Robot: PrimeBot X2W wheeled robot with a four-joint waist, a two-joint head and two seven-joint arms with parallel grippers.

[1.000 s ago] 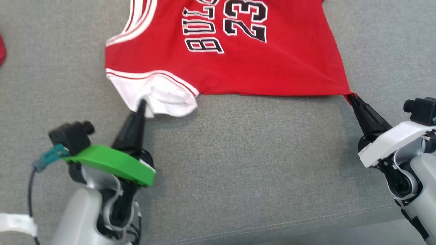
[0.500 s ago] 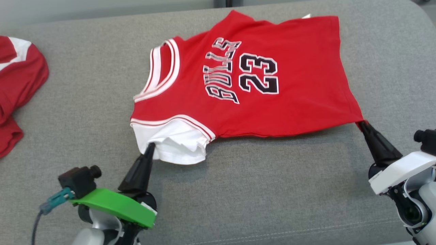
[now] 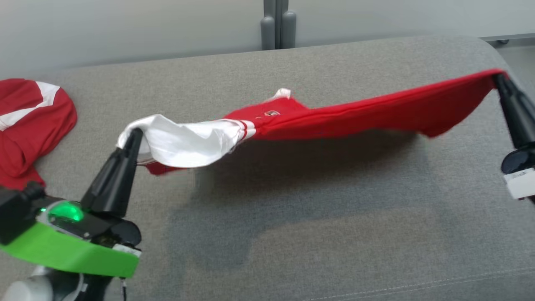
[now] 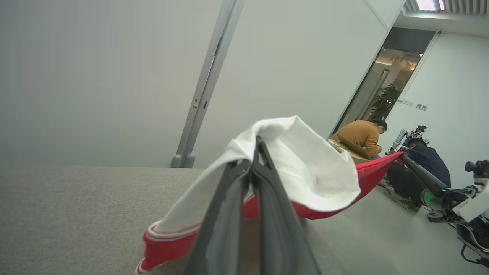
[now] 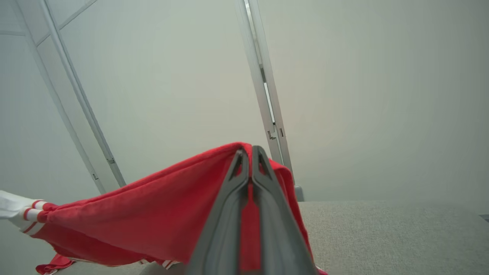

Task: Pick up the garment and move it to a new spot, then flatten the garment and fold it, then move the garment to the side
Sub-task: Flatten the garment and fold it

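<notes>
The garment [image 3: 376,110] hangs partly in the air above the grey cushion [image 3: 334,234], stretched between the two grippers. Its far part still rests on the cushion, and its shadow falls on the fabric below it.

The left gripper [image 3: 135,134] is closed on the white sleeve [image 3: 184,144]. In the left wrist view the two fingers are pressed together and the sleeve [image 4: 305,164] folds over their tips and drops to the right of them. The red body runs away from this gripper toward the other one.

The right gripper [image 3: 498,77] is closed on the red corner of the hem. In the right wrist view a thin strip of red cloth shows between its fingers [image 5: 233,198], and the garment [image 5: 153,214] spreads to the left of them and sags lower in the middle.

A second red garment [image 3: 25,121] lies on the cushion, to the left of the left gripper and apart from it.
</notes>
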